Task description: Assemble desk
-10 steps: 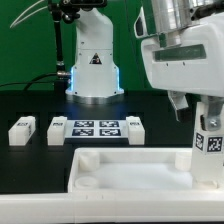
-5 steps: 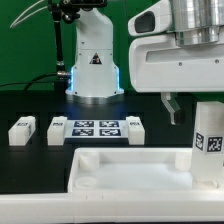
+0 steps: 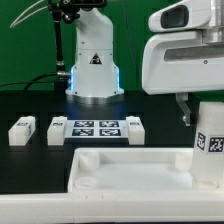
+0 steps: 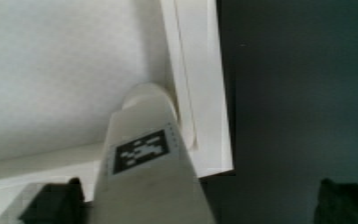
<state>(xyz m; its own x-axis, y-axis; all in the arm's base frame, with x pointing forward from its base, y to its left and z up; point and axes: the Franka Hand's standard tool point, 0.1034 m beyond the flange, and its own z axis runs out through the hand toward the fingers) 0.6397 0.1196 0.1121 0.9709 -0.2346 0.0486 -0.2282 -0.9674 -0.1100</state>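
Note:
The white desk top (image 3: 120, 158) lies rim-up at the front of the table. One white leg (image 3: 208, 140) with a tag stands upright in its corner at the exterior view's right. My gripper (image 3: 195, 106) hangs just above that leg, open, with one dark finger (image 3: 183, 108) showing beside it. In the wrist view the leg (image 4: 149, 165) stands between my spread fingertips (image 4: 51, 203), closer to one of them, and my gripper (image 4: 197, 206) does not close on it. The desk top's rim (image 4: 194, 90) runs past the leg.
Three loose white legs lie on the black table behind the desk top: two at the exterior view's left (image 3: 22, 131) (image 3: 56, 130) and one (image 3: 137, 128) beside the marker board (image 3: 95, 127). The arm's base (image 3: 93, 60) stands at the back.
My gripper has shifted toward the exterior view's right. The leg stays standing in the corner socket.

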